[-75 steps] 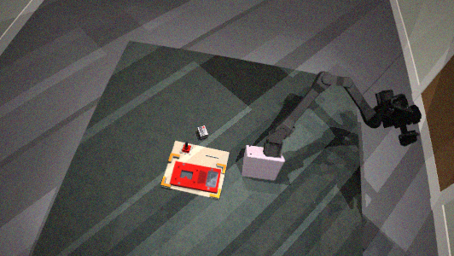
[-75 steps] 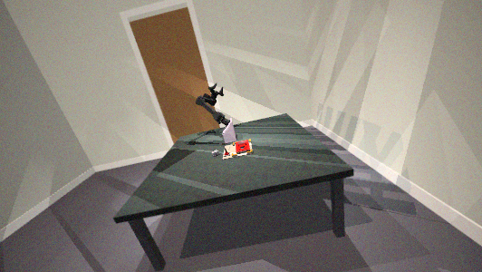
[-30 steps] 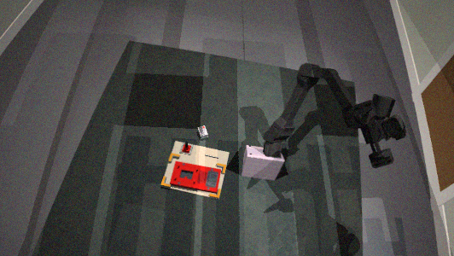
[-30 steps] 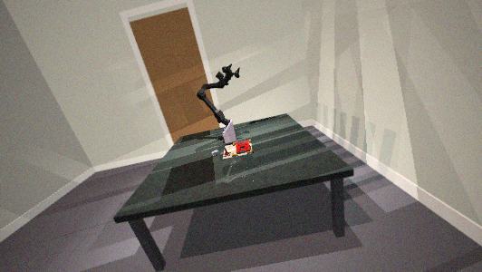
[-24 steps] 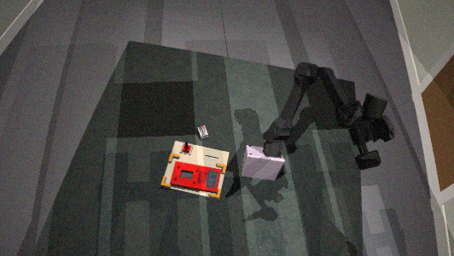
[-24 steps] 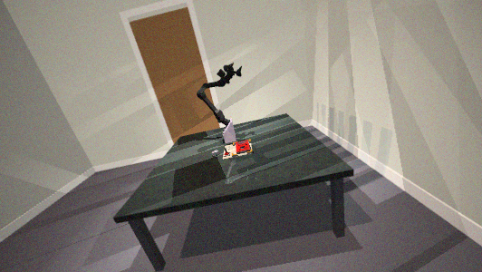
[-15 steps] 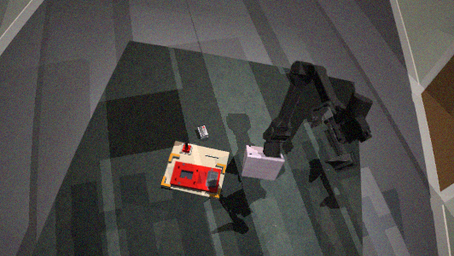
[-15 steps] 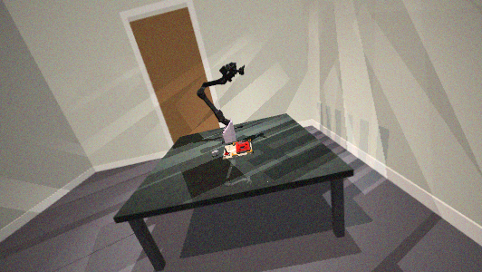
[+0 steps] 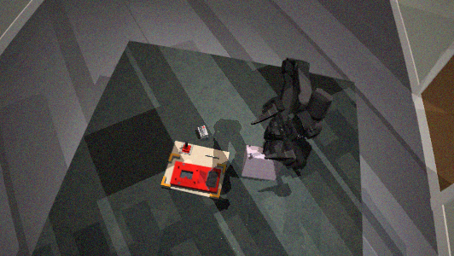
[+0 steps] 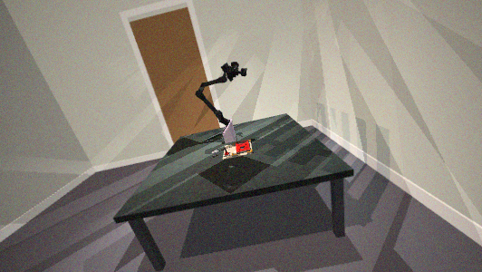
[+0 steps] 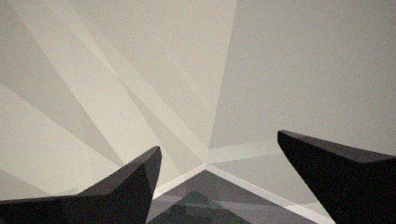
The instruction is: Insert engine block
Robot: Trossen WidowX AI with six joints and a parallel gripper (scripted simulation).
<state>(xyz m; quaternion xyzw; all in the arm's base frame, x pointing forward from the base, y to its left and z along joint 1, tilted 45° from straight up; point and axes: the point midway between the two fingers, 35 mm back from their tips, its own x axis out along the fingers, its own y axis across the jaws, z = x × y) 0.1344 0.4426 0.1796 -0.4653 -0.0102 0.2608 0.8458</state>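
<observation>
My gripper (image 9: 259, 141) (image 11: 218, 143) is open and empty, raised high above the table. Its dark fingers stand wide apart in the wrist view, with only walls, floor and a table corner beyond. The red car body (image 9: 194, 165) (image 10: 239, 146) lies flat on the cream board (image 9: 198, 152). A dark grey rectangular patch shows in the car body at its opening; whether anything sits in it is too small to tell. A small grey-white block (image 9: 202, 131) (image 10: 215, 153) with red marks lies on the table just off the board; I cannot tell if it is the engine block.
A pale pink upright panel (image 9: 259, 169) (image 10: 229, 131) stands beside the board, near the arm's base. A red square piece with a black peg (image 9: 186, 148) is on the board's corner. Orange corner brackets surround the car body. Shadows cross the dark table (image 9: 141, 218) (image 10: 181, 181).
</observation>
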